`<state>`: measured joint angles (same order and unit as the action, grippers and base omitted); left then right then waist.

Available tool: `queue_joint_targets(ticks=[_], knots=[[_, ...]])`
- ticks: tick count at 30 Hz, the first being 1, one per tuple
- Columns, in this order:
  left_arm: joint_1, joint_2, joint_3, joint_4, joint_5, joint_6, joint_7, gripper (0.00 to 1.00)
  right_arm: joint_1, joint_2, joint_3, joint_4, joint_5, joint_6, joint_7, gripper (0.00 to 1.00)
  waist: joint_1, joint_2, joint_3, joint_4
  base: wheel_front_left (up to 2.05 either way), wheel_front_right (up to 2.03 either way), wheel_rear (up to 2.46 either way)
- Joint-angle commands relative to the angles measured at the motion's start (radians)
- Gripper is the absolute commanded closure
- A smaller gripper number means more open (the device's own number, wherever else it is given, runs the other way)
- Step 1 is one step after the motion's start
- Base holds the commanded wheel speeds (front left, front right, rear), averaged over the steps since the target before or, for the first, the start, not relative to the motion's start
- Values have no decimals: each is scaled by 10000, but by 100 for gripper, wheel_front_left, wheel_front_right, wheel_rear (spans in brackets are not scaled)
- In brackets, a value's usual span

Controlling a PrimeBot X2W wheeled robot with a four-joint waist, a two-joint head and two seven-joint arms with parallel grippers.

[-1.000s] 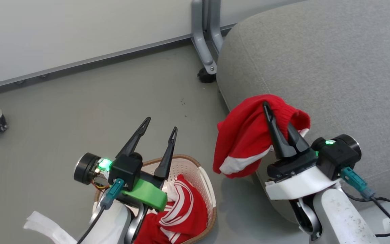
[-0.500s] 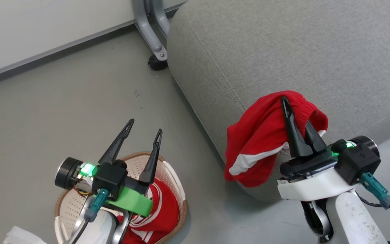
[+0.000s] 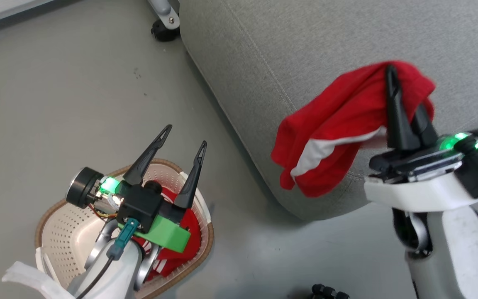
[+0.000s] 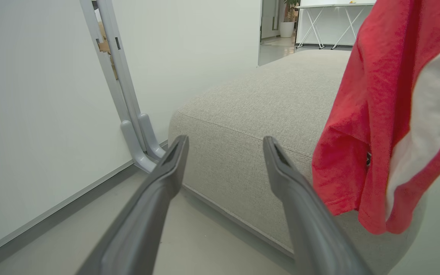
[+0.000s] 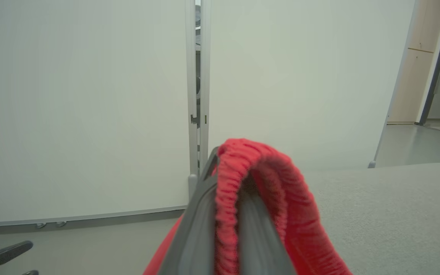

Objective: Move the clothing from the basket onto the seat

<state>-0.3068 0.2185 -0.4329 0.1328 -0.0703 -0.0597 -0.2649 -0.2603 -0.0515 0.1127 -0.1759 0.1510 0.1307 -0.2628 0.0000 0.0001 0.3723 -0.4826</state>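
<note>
Raised since half a second ago: right gripper [image 3: 405, 89] now carries the bright red soft fabric garment [image 3: 338, 124] further over the edge of the large grey fabric-upholstered seat [image 3: 288, 41]. The head camera has swung too.

Head view: right fingers are clamped together on the garment's upper end. Its long axis runs from upper right at the fingertips to lower left. The free end with its white band hangs within the seat's outline. Left gripper [image 3: 185, 135] is over the cream-white perforated plastic basket [image 3: 62, 236], fingers apart, nothing between them. More red clothing with white stripes [image 3: 191, 232] lies in the basket.

Left wrist view: left gripper [image 4: 225, 142] has its fingers spread and points at the seat [image 4: 262, 107]. The garment [image 4: 376, 133] hangs at right, long axis near vertical.

Right wrist view: right gripper [image 5: 229, 168] is closed on the garment's [image 5: 277, 179] ribbed hem, which loops over the fingertips. The seat [image 5: 388, 198] lies beyond.
</note>
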Motion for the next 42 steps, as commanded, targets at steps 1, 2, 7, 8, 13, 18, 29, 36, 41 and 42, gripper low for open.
queue_joint_targets(ticks=[1, 2, 7, 8, 13, 18, 29, 36, 41, 42], knots=[[-265, 122, -36, -63, 62, -81, 9, 0, -461, -58, -159, -149, 18, 1, -30, 100, 0, -1, 753, 338, 0, 0, 0], [-374, 134, -75, -89, 113, -126, 9, 0, -840, -214, -359, -241, -10, -1, -30, 100, 0, -1, 962, 449, 0, 0, 0], [-880, 198, -298, -223, 313, -273, 9, 0, -2682, -1133, -1368, -286, 29, -1, -30, 100, 0, -1, 1906, 977, 0, 0, 0], [-993, 223, -352, -257, 344, -301, 9, 0, -3086, -1425, -1609, -162, 65, -1, -30, 100, 0, -1, 2108, 1107, 0, 0, 0], [-1419, 337, -521, -433, 496, -391, 9, 0, -4751, -2818, -2482, 697, 192, -1, -30, 100, 0, -1, 2977, 1694, 0, 0, 0], [-1726, 456, -586, -624, 582, -434, 9, 0, -5848, -3789, -3157, 1781, 24, -4, -30, 100, 0, -1, 3662, 2052, 0, 0, 0], [-1992, 584, -739, -631, 590, -416, 9, 0, -5868, -3987, -3777, 5369, 50, -6, -30, 100, 0, -1, 4343, 2364, 0, 0, 0], [-1930, 681, -766, -537, 505, -367, 9, 0, -5602, -3397, -4113, 7020, 328, -6, -30, 100, 0, -1, 4258, 2306, 0, 0, 0], [-1884, 588, -796, -551, 420, -265, 9, 0, -5309, -2992, -4636, 6864, 463, -6, -30, 56, 0, -1, 3941, 2306, 0, 0, 0], [-1852, 569, -786, -540, 385, -239, 9, 0, -5199, -2871, -4748, 6729, 454, -6, -30, 2, 0, -1, 3858, 2302, 0, 0, 0]])
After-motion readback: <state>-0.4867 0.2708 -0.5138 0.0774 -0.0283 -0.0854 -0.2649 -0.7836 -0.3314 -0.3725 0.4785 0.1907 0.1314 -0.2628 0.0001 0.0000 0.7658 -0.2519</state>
